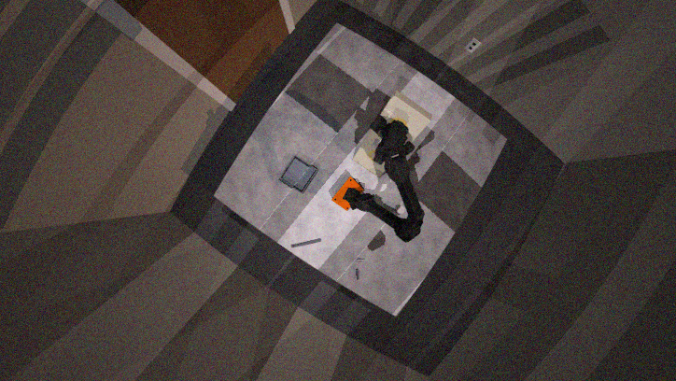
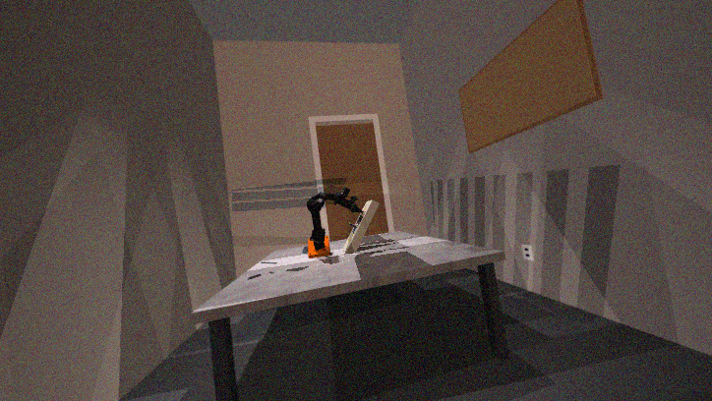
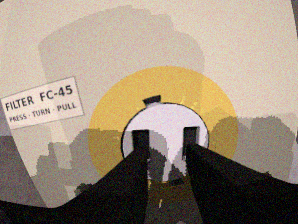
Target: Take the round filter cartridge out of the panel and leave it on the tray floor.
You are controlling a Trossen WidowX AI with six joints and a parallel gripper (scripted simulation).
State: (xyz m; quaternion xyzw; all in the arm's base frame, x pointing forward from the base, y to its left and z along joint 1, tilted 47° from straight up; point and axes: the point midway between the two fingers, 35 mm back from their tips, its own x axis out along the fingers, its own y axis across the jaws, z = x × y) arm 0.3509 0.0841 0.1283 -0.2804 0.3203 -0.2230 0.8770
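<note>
The robot's claw (image 1: pixel 393 153) (image 2: pixel 360 210) (image 3: pixel 166 153) is a little bit spread, with nothing pinched in it, and its tips are at or near the two slots. The round filter cartridge (image 3: pixel 167 117) is in the service panel (image 1: pixel 410 113) (image 2: pixel 362 224) (image 3: pixel 240 45). Getting it out and putting it in the tray (image 1: pixel 299 174) are both left to do. The panel leans up from a gray table (image 1: pixel 312 213) (image 2: pixel 309 281). Far behind the panel is a brown door (image 2: pixel 343 164).
</note>
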